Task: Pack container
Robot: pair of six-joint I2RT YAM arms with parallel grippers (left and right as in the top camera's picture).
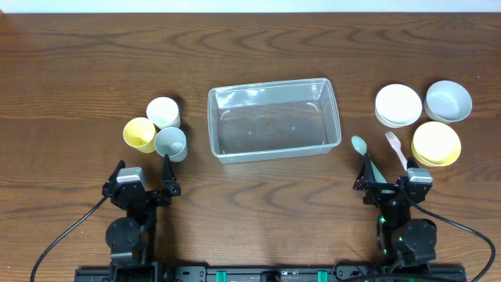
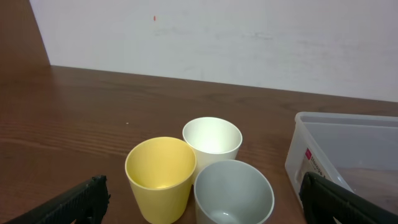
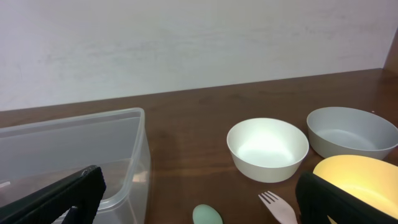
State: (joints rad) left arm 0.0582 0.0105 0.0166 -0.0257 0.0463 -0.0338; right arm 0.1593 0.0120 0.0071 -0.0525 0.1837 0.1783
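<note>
The clear plastic container (image 1: 274, 119) stands empty at the table's middle; it also shows in the left wrist view (image 2: 348, 149) and in the right wrist view (image 3: 74, 155). Left of it stand a yellow cup (image 1: 140, 135), a white cup (image 1: 163, 112) and a grey cup (image 1: 171, 143), also seen in the left wrist view: yellow cup (image 2: 160, 177), white cup (image 2: 212, 140), grey cup (image 2: 233, 196). My left gripper (image 1: 142, 186) is open, just short of the cups. My right gripper (image 1: 390, 186) is open, over the handles of a green spoon (image 1: 359, 146) and a pink fork (image 1: 394, 145).
At the right stand a white bowl (image 1: 398, 105), a grey bowl (image 1: 448, 101) and a yellow bowl (image 1: 436, 144). In the right wrist view the white bowl (image 3: 267, 148), grey bowl (image 3: 351, 132), yellow bowl (image 3: 360, 177), spoon (image 3: 206, 215) and fork (image 3: 277, 208) show ahead.
</note>
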